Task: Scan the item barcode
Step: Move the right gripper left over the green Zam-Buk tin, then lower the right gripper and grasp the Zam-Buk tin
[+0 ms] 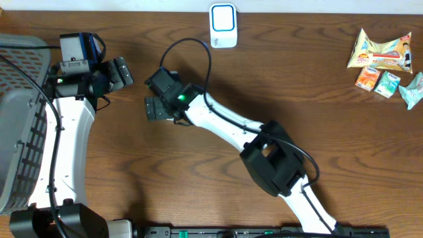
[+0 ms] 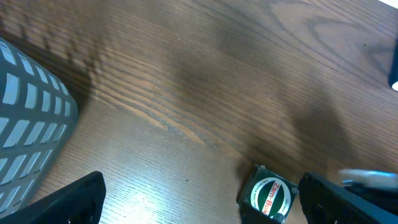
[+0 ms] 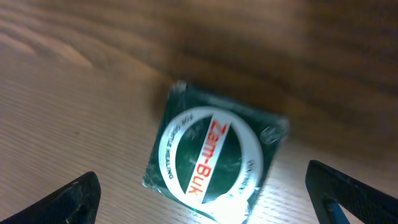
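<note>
Under the right gripper (image 3: 211, 198), Zam-Buk box (image 3: 214, 152) lies flat on table (image 3: 56, 87), label up, untouched. Right fingers spread wide; left gripper (image 1: 124, 73) wide too, holding nothing.

The dark wood-grain counter (image 1: 297, 86) carries a green Zam-Buk box (image 3: 214, 152) lying flat with its round label up. A white-and-blue device (image 1: 223, 25) sits at the far edge. Snack packets (image 1: 383, 56) cluster at the right end, and a grey mesh basket (image 1: 20, 125) is at the left.
</note>
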